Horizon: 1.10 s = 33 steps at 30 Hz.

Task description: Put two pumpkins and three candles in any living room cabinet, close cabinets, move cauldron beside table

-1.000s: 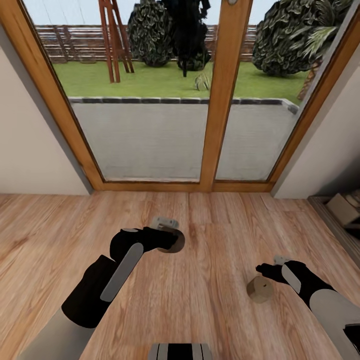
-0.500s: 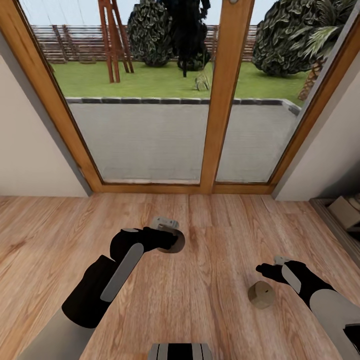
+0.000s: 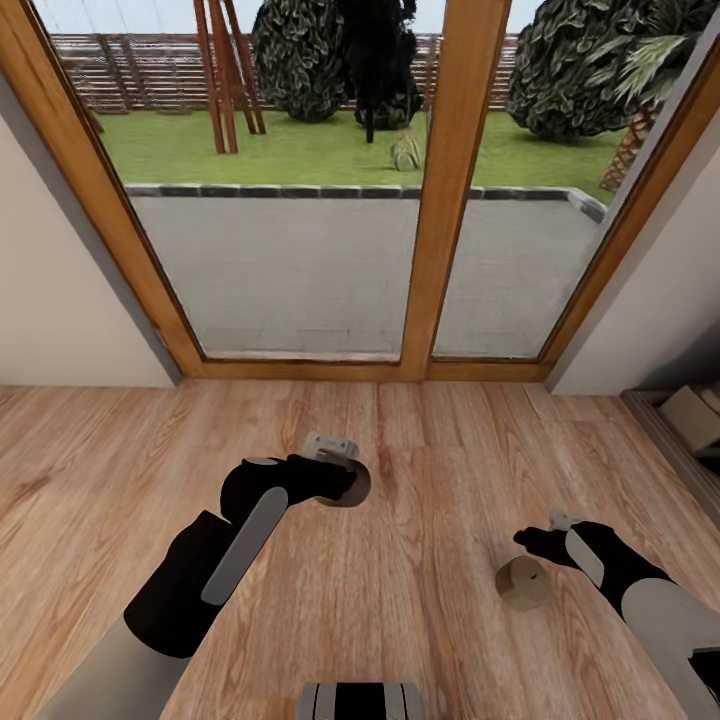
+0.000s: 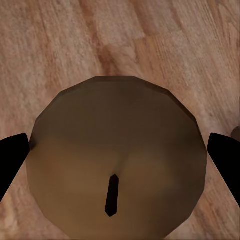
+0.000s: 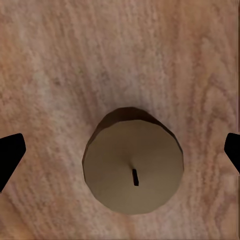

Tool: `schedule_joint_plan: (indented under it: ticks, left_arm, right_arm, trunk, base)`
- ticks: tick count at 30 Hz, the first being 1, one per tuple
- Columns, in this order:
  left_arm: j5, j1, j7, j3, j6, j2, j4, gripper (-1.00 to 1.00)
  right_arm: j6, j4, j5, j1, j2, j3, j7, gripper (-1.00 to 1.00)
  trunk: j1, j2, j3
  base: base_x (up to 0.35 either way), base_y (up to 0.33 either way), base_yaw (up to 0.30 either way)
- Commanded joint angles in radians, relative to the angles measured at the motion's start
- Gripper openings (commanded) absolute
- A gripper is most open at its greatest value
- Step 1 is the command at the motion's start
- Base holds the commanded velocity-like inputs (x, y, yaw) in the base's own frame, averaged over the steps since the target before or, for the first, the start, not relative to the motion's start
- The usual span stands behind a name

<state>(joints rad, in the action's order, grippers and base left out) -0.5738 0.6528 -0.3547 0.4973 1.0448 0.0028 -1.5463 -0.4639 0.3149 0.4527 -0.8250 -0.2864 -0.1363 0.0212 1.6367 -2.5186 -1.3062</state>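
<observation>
Head view: you are facing a glass door point(image 3: 300, 250) with a wooden frame, and the wood floor point(image 3: 430, 450) is running across the lower half of the frame.

Your left gripper point(image 3: 345, 478) is sitting just left of centre and is pinching a candle point(image 3: 348, 487) between its jaws. In the left wrist view that candle point(image 4: 117, 160) is taking up most of the frame, wick end toward the camera, with the dark fingertips point(image 4: 11, 160) touching its sides at the left and right edges.

Your right gripper point(image 3: 535, 545) is hovering at lower right. A second candle point(image 3: 522, 583) is lying on the floor just below and left of it, tipped so its wick end is facing up and toward the camera. In the right wrist view this candle point(image 5: 133, 167) is sitting at centre frame, and the fingertips point(image 5: 10, 152) are standing spread well apart from it at the frame edges, so that gripper is holding nothing.

Progress, as a judgement: you are early in the task. One candle is in hand, one is awaiting pickup on the floor. The third candle, both pumpkins, the cabinet and the cauldron are all appearing to remain ahead. A pale box point(image 3: 690, 415) is resting at the right edge.
</observation>
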Motion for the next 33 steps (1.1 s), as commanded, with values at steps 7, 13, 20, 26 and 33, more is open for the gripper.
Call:
schedule_joint_plan:
  ticks: [7,13,20,26,33]
  left_arm:
    - [-0.015,-0.005,-0.01,0.0,0.002,0.003,-0.036,-1.0]
    - [-0.019,-0.007,-0.003,0.001,0.002,0.003,-0.043,-1.0]
    - [-0.139,-0.007,0.031,0.002,0.002,0.008,-0.044,-1.0]
    - [-0.268,-0.007,0.039,0.002,0.002,0.109,-0.044,-1.0]
    - [-0.287,-0.007,0.041,0.004,0.002,0.139,-0.044,-1.0]
  right_arm:
    - [-0.004,-0.001,0.001,0.0,-0.006,-0.006,0.002,1.0]
    - [-0.004,-0.01,0.002,0.0,-0.006,-0.005,0.002,1.0]
    - [-0.004,-0.011,0.001,0.0,-0.004,-0.005,0.002,1.0]
    - [-0.004,-0.011,0.001,0.0,0.001,-0.006,0.002,1.0]
    - [-0.004,-0.011,0.0,0.0,0.003,-0.007,0.002,1.0]
  trunk:
    - [0.0,0.0,-0.001]
    - [0.0,0.0,-0.001]
    - [0.0,-0.001,-0.005]
    - [0.002,-0.001,-0.016]
    - [0.002,-0.001,-0.016]
  base:
    - [0.0,0.0,0.0]
    - [0.0,0.0,0.0]
    - [0.0,0.0,0.0]
    - [0.0,0.0,0.0]
    - [0.0,0.0,0.0]
